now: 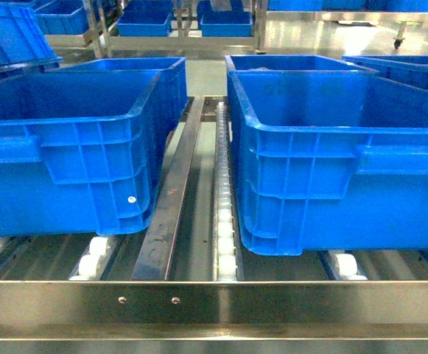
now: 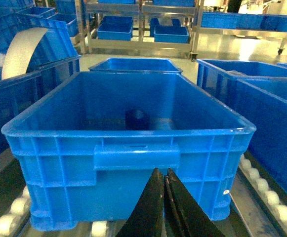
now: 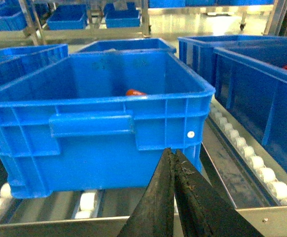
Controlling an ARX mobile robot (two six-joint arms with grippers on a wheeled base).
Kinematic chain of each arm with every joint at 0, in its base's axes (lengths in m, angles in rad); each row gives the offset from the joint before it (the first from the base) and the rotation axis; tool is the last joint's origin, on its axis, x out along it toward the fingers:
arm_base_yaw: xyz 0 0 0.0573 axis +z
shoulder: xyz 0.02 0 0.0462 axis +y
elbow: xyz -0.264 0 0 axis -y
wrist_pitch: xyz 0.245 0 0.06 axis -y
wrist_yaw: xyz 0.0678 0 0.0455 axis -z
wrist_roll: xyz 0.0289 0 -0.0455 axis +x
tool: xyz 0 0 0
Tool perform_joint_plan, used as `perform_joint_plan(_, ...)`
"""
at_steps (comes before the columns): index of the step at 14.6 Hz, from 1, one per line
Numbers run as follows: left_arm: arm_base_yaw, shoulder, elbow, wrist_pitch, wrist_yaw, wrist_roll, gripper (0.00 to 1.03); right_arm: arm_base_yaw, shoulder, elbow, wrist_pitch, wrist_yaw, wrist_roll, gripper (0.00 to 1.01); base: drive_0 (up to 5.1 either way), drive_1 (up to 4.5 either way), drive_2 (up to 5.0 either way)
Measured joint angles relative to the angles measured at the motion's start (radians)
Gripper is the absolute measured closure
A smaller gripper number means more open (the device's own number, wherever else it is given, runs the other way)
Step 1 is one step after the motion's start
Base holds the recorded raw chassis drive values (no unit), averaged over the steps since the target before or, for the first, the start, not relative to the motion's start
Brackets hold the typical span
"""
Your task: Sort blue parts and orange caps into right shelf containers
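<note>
A steel roller shelf (image 1: 221, 299) carries blue crates (image 3: 99, 123). One orange cap (image 3: 135, 92), light, rigid and slick, lies inside at the far wall; grip its round sides. Left gripper (image 2: 165, 180) and right gripper (image 3: 173, 160) have their jaws together, empty.

A steel roller rack (image 1: 214, 302) carries everything, its plain front rail across the near edge showing two small screw heads (image 1: 148, 300) left of the middle. Between its two lanes a flat steel divider bar (image 1: 171, 203) runs from the front rail toward the back, with a track of small white rollers (image 1: 225, 221) just to its right; larger white wheels (image 1: 92, 262) show under the near edge on both sides. Behind the rack's far edge lies a glossy pale floor (image 1: 324, 33), where a metal shelving unit (image 1: 177, 29) stands.
</note>
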Motion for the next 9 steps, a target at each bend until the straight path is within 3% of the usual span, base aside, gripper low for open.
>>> perform_joint_plan(6, 0.0, -0.251, -0.11, -0.147, 0.0, 0.0, 1.01, -0.006, -0.294, -0.005, -0.257, -0.008, 0.0, 0.99, 0.0, 0.0, 0.0)
perform_joint_plan(7, 0.0, -0.269, -0.151, -0.121, 0.0, 0.0, 1.01, -0.006, -0.349, -0.005, -0.311, -0.008, 0.0, 0.99, 0.0, 0.0, 0.0)
perform_joint_plan(9, 0.0, -0.369, -0.152, -0.212, 0.0, 0.0, 1.01, -0.006, -0.426, -0.005, -0.383, -0.008, 0.0, 0.99, 0.0, 0.0, 0.0)
